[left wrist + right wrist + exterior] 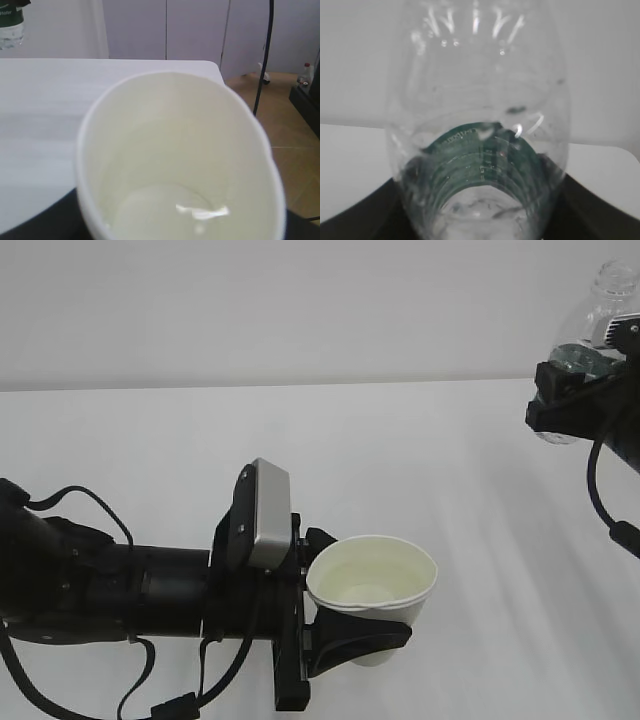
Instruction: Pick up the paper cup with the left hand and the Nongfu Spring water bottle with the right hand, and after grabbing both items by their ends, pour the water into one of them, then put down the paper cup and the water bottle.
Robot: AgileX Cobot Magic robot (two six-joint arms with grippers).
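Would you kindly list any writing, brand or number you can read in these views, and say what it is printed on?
"...water": white letters on the bottle's green label, left wrist view; only the end of the word shows, blurred.
Label seen through the bottle, right wrist view: small print, too blurred to read.
Cup: no print visible.
Grey box on the left wrist: no readable marking.

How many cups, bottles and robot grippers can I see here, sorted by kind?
Paper cup: 1
Water bottle: 1
Black grippers: 2, the left gripper holding the cup and the right gripper holding the bottle
Total: 4
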